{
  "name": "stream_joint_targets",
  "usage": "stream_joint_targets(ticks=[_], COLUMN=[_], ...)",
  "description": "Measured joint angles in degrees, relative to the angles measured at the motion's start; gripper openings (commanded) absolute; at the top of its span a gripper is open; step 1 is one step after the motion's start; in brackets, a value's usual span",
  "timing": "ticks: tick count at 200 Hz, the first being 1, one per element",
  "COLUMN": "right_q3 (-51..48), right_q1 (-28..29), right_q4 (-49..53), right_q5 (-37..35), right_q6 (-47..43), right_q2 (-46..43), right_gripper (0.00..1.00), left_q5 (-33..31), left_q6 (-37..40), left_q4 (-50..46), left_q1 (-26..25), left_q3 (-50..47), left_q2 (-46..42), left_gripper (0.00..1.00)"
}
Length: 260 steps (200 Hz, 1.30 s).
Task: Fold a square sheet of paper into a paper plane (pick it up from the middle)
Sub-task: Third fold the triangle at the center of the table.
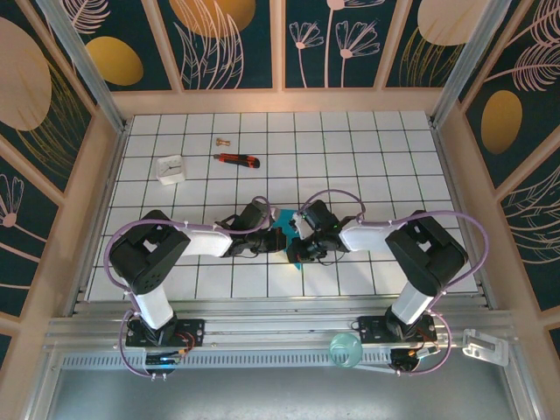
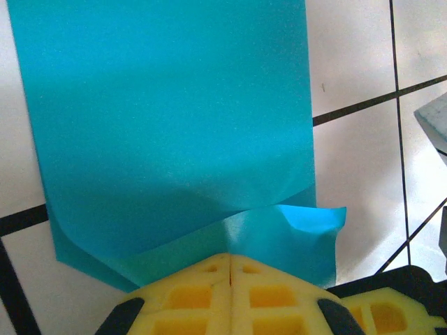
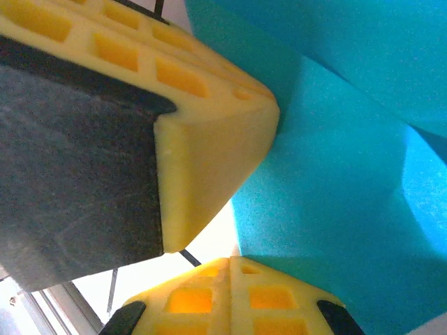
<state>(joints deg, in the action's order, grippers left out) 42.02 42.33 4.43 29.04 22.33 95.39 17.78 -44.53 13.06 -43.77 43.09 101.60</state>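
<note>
At mid-table, left claw (image 2: 230, 259) pressed shut on creased near edge of teal paper (image 2: 167, 125); right claw (image 3: 232, 262) likewise pinching same sheet from opposite side. Both forearms angled inward, low, wrists nearly meeting. Around them white tiled table (image 1: 367, 149), white block (image 1: 171, 169), red-and-black knife (image 1: 237, 159), small brass piece (image 1: 220, 140), floral wall panels (image 1: 210, 35). Round greenish thing (image 1: 346, 352) on near rail, unclear. Paper mostly hidden under wrists from above; fold shape hard to make out.
</note>
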Motion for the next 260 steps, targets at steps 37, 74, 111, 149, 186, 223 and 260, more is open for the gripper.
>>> stream_joint_targets(ticks=[37,74,111,149,186,223,260], right_q3=[-0.9,-4.8,-8.5,-11.0,-10.3,-8.4,-7.1], right_q1=[0.0,0.0,0.8,1.3,0.7,-0.2,-1.3], right_q4=[-1.1,-5.0,-7.5,-6.3,-2.9,-1.1,-1.2], right_q5=[0.1,-0.1,-1.1,-1.7,-0.4,2.2,2.8], right_q6=[0.1,1.2,3.8,5.4,5.5,5.7,5.7], right_q2=[-0.2,-2.5,-5.5,-8.7,-9.4,-9.5,-8.9], right_gripper=[0.02,0.01,0.00,0.00,0.00,0.00,0.00], left_q5=[0.0,0.0,0.4,0.4,0.4,0.4,0.4], left_q6=[0.4,0.6,0.6,0.6,0.7,0.6,0.6], left_q4=[-0.2,-0.3,-0.7,-0.7,-0.7,-0.7,-0.7], left_q1=[0.0,0.0,0.0,0.0,0.0,0.0,0.0], left_q3=[0.1,0.1,0.1,0.1,0.1,0.1,0.1], left_q2=[0.0,0.0,-0.1,-0.1,-0.1,-0.1,-0.1], left_gripper=[0.00,0.00,0.00,0.00,0.00,0.00,0.00])
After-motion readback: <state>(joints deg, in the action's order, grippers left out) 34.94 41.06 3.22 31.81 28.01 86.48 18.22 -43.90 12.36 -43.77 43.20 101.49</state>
